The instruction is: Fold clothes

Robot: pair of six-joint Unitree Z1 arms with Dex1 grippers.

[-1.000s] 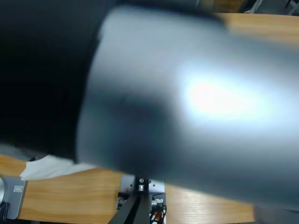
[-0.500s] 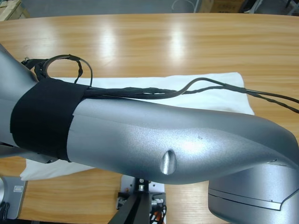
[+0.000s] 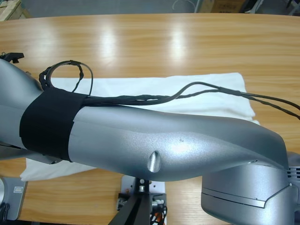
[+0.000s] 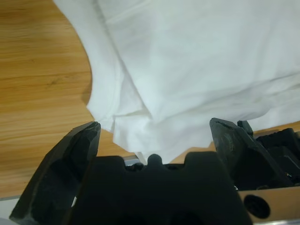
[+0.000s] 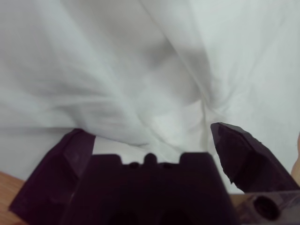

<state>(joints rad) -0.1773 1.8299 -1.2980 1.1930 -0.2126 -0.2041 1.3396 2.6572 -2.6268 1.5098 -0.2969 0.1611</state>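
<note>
Spread flat along the middle of the long wooden surface (image 3: 154,42): one plain white short-sleeved T-shirt (image 3: 206,96), wrinkled, reaching from near the left edge of the high view to right of centre, its near part mostly hidden. At the far left of that view, a small black clip-like part (image 3: 13,56) just above a silver shoulder. Across the whole foreground, a large silver-grey arm (image 3: 159,140), wrapped near its left end by a broad black band (image 3: 47,124), with a looped bundle of black cables (image 3: 154,96) running along its top and off the right edge; impossible to say from this view alone which arm. In the left wrist view, left claw (image 4: 154,129) with jaws spread wide, nothing between them, hanging over the T-shirt's rumpled edge (image 4: 140,112) where a curved hem meets bare wood; black rig parts (image 4: 276,154) at lower right. In the right wrist view, right claw (image 5: 150,133) likewise spread apart, close above soft white folds of the shirt (image 5: 154,79) that fill nearly the whole view; possibly brushing the cloth, though contact not clear. A sliver of wood showing at the lower left corner (image 5: 7,185) there.
</note>
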